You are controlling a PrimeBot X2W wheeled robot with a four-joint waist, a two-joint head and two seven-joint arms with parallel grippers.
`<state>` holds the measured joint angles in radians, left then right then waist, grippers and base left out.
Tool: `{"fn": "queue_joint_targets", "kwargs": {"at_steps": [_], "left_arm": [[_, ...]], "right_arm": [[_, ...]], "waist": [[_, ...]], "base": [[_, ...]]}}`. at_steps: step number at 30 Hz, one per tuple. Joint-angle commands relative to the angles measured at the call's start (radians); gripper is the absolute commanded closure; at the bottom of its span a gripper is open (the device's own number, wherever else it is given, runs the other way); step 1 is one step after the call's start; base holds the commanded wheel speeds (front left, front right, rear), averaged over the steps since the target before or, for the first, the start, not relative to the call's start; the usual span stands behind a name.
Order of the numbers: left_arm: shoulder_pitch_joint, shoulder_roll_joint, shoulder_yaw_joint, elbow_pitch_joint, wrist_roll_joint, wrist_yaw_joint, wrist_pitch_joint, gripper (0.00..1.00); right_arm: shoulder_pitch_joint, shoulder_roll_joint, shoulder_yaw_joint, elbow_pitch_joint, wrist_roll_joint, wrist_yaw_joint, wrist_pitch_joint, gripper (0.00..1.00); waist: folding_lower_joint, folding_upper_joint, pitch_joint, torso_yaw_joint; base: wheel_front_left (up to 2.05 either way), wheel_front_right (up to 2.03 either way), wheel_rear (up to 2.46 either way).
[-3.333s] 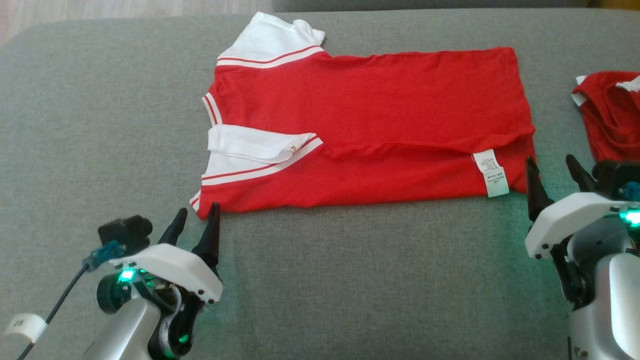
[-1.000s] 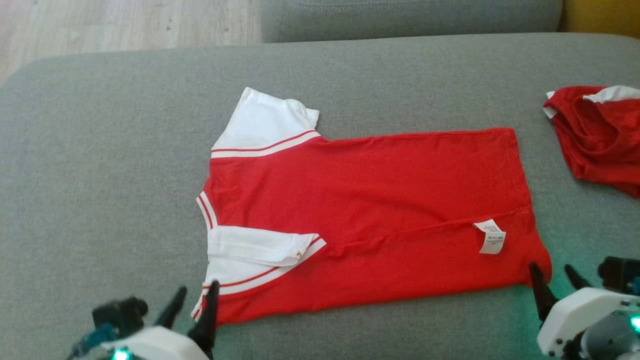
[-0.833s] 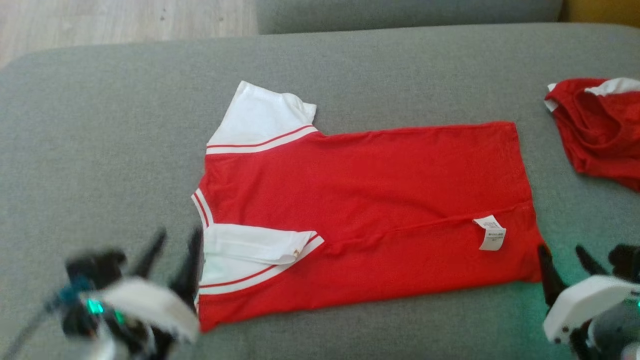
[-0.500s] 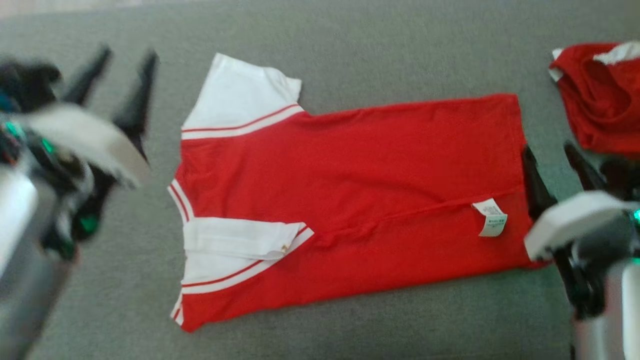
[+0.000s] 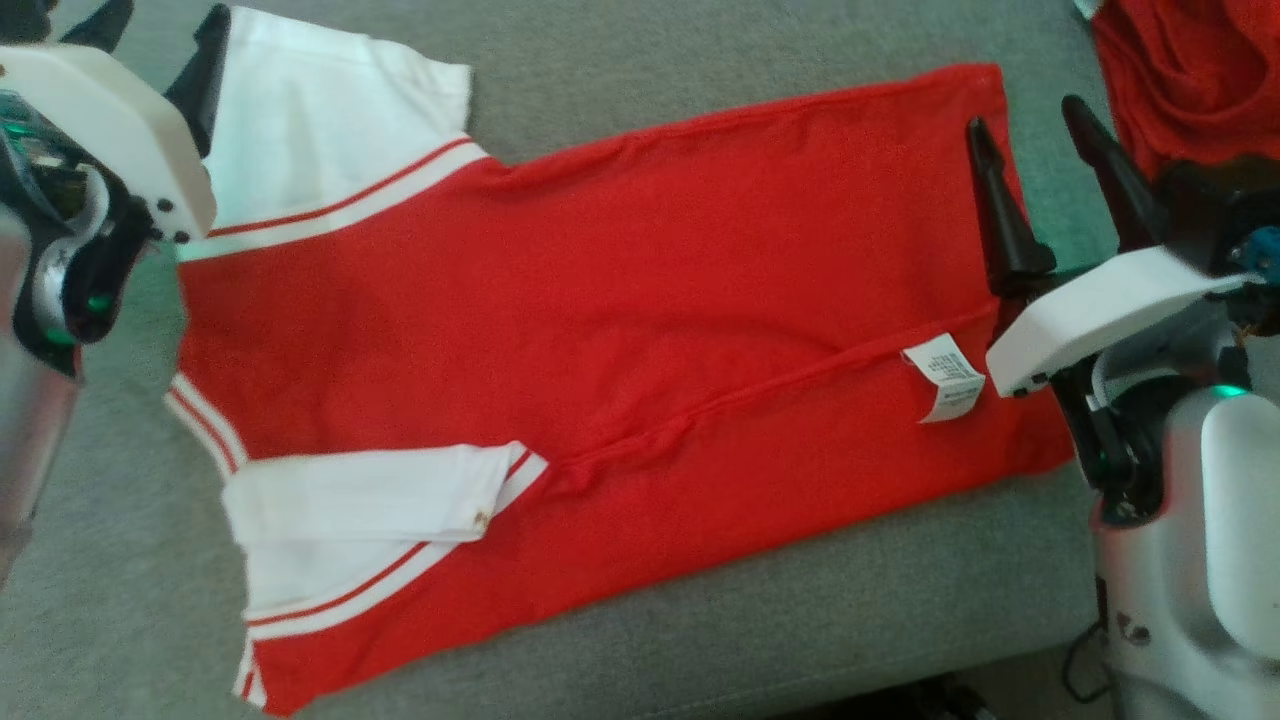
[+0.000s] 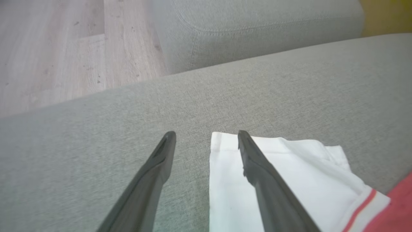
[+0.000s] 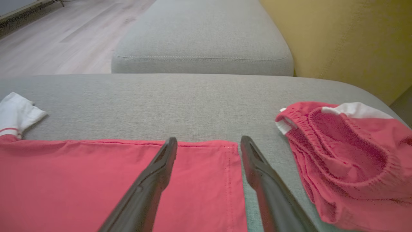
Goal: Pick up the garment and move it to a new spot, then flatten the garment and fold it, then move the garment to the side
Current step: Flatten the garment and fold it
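Note:
The garment [image 5: 620, 300], a red shirt with white sleeves, lies flat on the grey cushion [image 5: 700, 50]. Its near long side is folded over, with a white care label [image 5: 945, 378] showing. My left gripper [image 5: 160, 35] stands open at the far white sleeve [image 6: 289, 167]. In the left wrist view the left gripper [image 6: 206, 133] straddles the sleeve's edge, one finger over the cloth and one over bare cushion. My right gripper [image 5: 1025, 115] is open over the far hem corner. In the right wrist view the right gripper [image 7: 209, 139] has that red corner [image 7: 206, 180] between its fingers.
A second red piece with white trim, crumpled [image 7: 347, 154], lies to the right of the shirt [image 5: 1190, 70]. Beyond are another grey cushion [image 7: 202, 42], wooden floor [image 6: 64, 48] and a yellow panel [image 7: 347, 42]. The cushion's front edge [image 5: 900, 670] runs along the lower right.
Both grippers have moved up to the shirt's far edge. The head camera has tilted down, so the whole picture has shifted.

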<state>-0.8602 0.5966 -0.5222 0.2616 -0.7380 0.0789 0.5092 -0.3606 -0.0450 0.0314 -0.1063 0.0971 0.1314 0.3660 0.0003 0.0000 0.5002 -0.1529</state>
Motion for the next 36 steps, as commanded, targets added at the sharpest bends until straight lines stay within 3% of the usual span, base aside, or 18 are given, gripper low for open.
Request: {"fn": "queue_joint_targets", "kwargs": {"at_steps": [1, 15, 18, 19, 20, 21, 29, 36], "left_arm": [[-0.053, 0.045, 0.040, -0.017, 0.009, -0.002, 0.000, 0.00], [-0.041, 0.054, 0.002, 0.039, -0.036, -0.046, 0.100, 0.00], [-0.035, 0.048, -0.015, 0.029, -0.038, -0.058, 0.110, 0.61], [-0.035, 0.045, -0.020, 0.026, -0.035, -0.061, 0.108, 0.70], [-0.035, 0.042, -0.023, 0.026, -0.029, -0.062, 0.101, 0.96], [-0.035, 0.040, -0.028, 0.027, -0.023, -0.064, 0.091, 1.00], [-0.044, 0.000, -0.030, 0.041, 0.019, -0.067, -0.046, 1.00], [-0.035, -0.047, -0.039, -0.017, 0.040, -0.080, -0.163, 1.00]], "right_arm": [[-0.020, -0.005, 0.022, -0.032, 0.007, -0.001, -0.011, 0.00], [-0.048, -0.005, 0.034, 0.012, 0.016, -0.001, -0.048, 0.00], [-0.066, -0.005, 0.041, 0.025, 0.009, -0.001, -0.042, 0.00], [-0.074, -0.005, 0.043, 0.032, 0.005, -0.001, -0.039, 0.00], [-0.081, -0.005, 0.045, 0.039, 0.002, -0.001, -0.036, 0.00], [-0.090, -0.005, 0.047, 0.048, 0.003, -0.001, -0.033, 0.00], [-0.183, -0.014, 0.045, 0.158, -0.038, -0.001, 0.020, 0.00], [-0.266, -0.103, 0.009, 0.325, -0.057, -0.001, 0.102, 0.00]], "waist": [[-0.0003, 0.0000, 0.038, -0.036], [-0.0003, 0.0000, 0.064, -0.053], [-0.0003, 0.0000, 0.059, -0.049], [-0.0003, 0.0000, 0.058, -0.047], [-0.0003, 0.0000, 0.056, -0.045], [-0.0003, 0.0000, 0.052, -0.042], [-0.0003, 0.0000, -0.003, 0.000], [-0.0003, 0.0000, -0.049, 0.081]], "base": [[0.00, 0.00, 0.00], [0.00, 0.00, 0.00], [0.00, 0.00, 0.00], [0.00, 0.00, 0.00], [0.00, 0.00, 0.00], [0.00, 0.00, 0.00], [0.00, 0.00, 0.00], [0.00, 0.00, 0.00]]}}
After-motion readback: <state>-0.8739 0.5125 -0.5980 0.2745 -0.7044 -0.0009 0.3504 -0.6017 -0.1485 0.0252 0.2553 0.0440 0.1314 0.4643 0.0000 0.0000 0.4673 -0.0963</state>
